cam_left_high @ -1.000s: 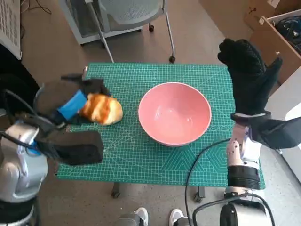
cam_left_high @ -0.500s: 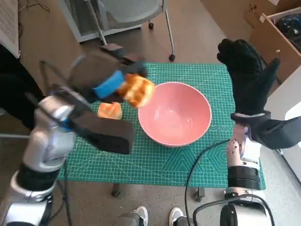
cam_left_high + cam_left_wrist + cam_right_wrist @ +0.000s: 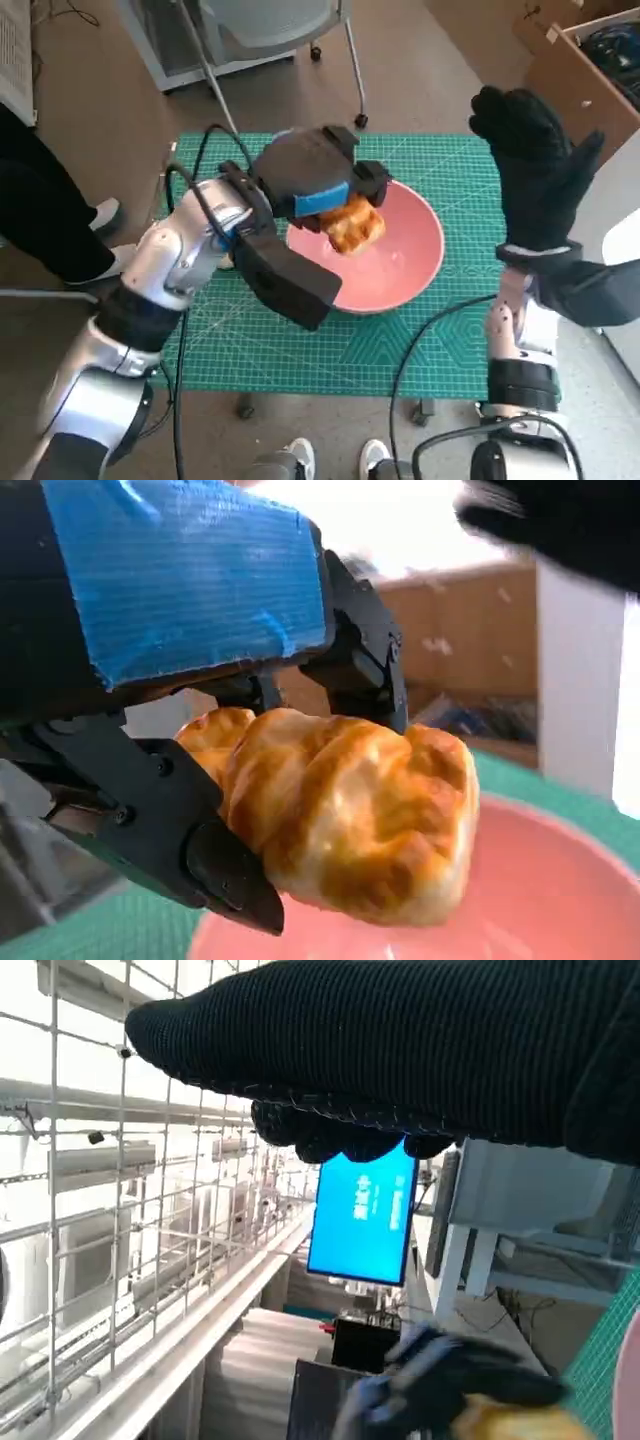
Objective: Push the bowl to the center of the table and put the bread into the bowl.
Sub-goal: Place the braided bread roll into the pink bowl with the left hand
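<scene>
**Bread held over the pink bowl**

The left hand (image 3: 318,175) is up in the air above the bowl (image 3: 405,268). It grasps the bread (image 3: 353,226) w/ its black fingers (image 3: 225,875) wrapped round it. The bread is golden brown & bumpy, like a small roll. It hangs over the left part of the bowl, not touching the bowl's inside. In the left wrist view the bread (image 3: 345,820) fills the middle, w/ the blue tape (image 3: 185,565) of the hand above it & the pink bowl (image 3: 540,880) under it.

The bowl is pink & round. It sits on the green mat (image 3: 440,345), about in the middle of the table, a bit toward the right side. The left arm covers part of its left rim.

The right hand (image 3: 535,175), in its black glove, is lifted up off the table by the table's right edge, right of the bowl & apart from it. It is open, fingers together & thumb apart, & holds nothing. In the right wrist view the glove (image 3: 400,1050) is a dark band, w/ a blue screen (image 3: 362,1222) far behind it.

A person's dark leg (image 3: 40,215) & shoe show at the left of the table. A chair (image 3: 270,30) stands behind the table, & a cardboard box (image 3: 580,50) is at the back right.
</scene>
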### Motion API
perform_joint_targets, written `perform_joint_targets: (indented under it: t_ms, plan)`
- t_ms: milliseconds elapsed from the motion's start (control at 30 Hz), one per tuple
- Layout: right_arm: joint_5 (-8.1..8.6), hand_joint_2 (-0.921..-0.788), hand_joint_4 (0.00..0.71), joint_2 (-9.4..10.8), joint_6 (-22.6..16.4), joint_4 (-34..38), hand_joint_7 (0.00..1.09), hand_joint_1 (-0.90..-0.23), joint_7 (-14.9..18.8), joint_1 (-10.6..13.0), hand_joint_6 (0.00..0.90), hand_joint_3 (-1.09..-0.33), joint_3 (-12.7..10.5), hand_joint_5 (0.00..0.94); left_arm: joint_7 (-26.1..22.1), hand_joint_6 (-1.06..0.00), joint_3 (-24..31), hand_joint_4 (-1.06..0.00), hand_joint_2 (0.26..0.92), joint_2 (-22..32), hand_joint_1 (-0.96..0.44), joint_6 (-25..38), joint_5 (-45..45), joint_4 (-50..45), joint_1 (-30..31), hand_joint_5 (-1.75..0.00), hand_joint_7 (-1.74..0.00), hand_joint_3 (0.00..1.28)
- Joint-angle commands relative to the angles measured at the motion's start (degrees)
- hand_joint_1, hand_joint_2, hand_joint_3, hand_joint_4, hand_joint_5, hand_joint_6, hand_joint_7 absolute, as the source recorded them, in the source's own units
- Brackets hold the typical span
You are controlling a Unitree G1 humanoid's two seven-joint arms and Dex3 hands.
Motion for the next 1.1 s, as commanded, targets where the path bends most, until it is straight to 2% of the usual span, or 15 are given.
perform_joint_targets:
  t_ms: [33,300,400,433,500,533,567,600,700,800,933,1100]
  plan:
    - [-0.64,-0.921,0.358,-0.5,1.0,-1.1,0.27,-0.511,-1.0,1.8,0.317,-0.562,0.2,0.000,2.1,-0.66,-1.2,-0.71,0.920,-0.8,0.00,-3.1,0.5,7.0,-3.2,-1.12,-1.15,0.04]
    - [-1.36,-0.921,0.355,-0.6,0.6,-2.1,0.29,-0.506,-2.3,2.3,0.306,-0.575,0.6,0.000,5.3,-0.65,-2.4,-0.69,0.920,-1.5,0.00,-6.3,0.9,14.6,-4.5,-1.16,-1.14,0.06]
    - [-1.51,-0.921,0.355,-0.7,0.4,-1.8,0.35,-0.505,-2.5,2.2,0.276,-0.587,0.6,0.000,3.9,-0.58,-1.6,-0.51,0.921,-1.8,0.00,-7.0,-0.9,16.6,-4.5,-1.27,-1.29,0.17]
    - [-1.54,-0.921,0.355,-0.7,0.5,-1.8,0.35,-0.505,-2.6,2.2,0.273,-0.588,0.6,0.000,2.6,-0.57,-1.2,-0.49,0.921,-2.1,0.00,-6.8,-2.0,17.5,-4.6,-1.29,-1.30,0.18]
    - [-1.49,-0.921,0.354,-0.6,0.6,-1.8,0.37,-0.505,-2.6,2.1,0.265,-0.592,0.5,0.000,-1.0,-0.44,-0.1,-0.36,0.861,-2.7,-0.07,-6.0,-5.0,19.0,-4.5,-0.59,-0.67,0.11]
    - [-1.39,-0.921,0.354,-0.5,0.7,-1.7,0.37,-0.505,-2.6,2.1,0.264,-0.593,0.5,0.000,-3.2,-0.42,0.6,-0.34,0.854,-2.9,-0.08,-5.1,-6.6,19.4,-4.4,-0.47,-0.54,0.09]
    - [-1.33,-0.921,0.353,-0.5,0.7,-1.6,0.37,-0.505,-2.5,2.1,0.261,-0.594,0.5,0.000,-4.6,-0.36,1.0,-0.24,0.835,-3.0,-0.12,-4.5,-7.7,19.6,-4.4,-0.30,-0.35,0.06]
    - [-1.26,-0.921,0.353,-0.5,0.8,-1.5,0.38,-0.505,-2.5,2.0,0.259,-0.595,0.5,0.000,-6.5,-0.32,1.5,-0.17,0.822,-2.9,-0.15,-3.5,-9.0,19.3,-4.2,-0.19,-0.22,0.04]
    - [-1.11,-0.921,0.351,-0.3,0.9,-1.4,0.38,-0.506,-2.4,1.8,0.254,-0.596,0.5,0.000,-9.6,-0.20,2.5,-0.06,0.799,-2.6,-0.30,-2.0,-11.2,18.0,-3.6,-0.06,-0.07,0.02]
    - [-0.98,-0.921,0.350,-0.1,1.1,-1.4,0.39,-0.506,-2.3,1.7,0.250,-0.596,0.7,0.000,-10.1,-0.15,3.4,-0.02,0.796,-1.9,-0.42,-2.7,-12.6,16.6,-3.0,-0.02,-0.03,0.01]
    - [-0.59,-0.921,0.349,0.2,1.5,-1.1,0.40,-0.508,-2.0,1.4,0.244,-0.595,0.8,0.000,-9.1,-0.14,4.5,0.00,0.801,-1.2,-0.56,-4.7,-13.7,15.9,-2.2,0.00,-0.01,0.01]
    - [-0.18,-0.921,0.348,0.5,1.7,-0.4,0.41,-0.511,-1.7,1.0,0.240,-0.594,0.9,0.000,-8.4,-0.15,5.8,0.00,0.814,-0.1,-0.63,-6.5,-14.9,14.9,-1.6,0.00,-0.01,0.01]
